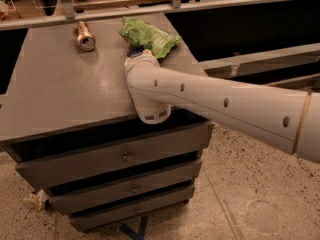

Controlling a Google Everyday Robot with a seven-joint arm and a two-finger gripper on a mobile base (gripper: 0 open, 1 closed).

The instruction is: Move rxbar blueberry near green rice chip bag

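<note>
The green rice chip bag [150, 35] lies crumpled at the back right of the grey cabinet top [65, 94]. The rxbar blueberry [134, 50] shows only as a small dark navy sliver with pale print, just in front of the bag's near left edge and touching or almost touching it. My gripper [141, 58] is at the far end of my white arm [215, 104], right over the bar. My own wrist hides most of the gripper and the bar.
A copper-toned can [84, 36] lies on its side at the back left of the cabinet top. Metal rails [172, 4] run behind the cabinet. Drawers [125, 156] face the front, with speckled floor [250, 199] to the right.
</note>
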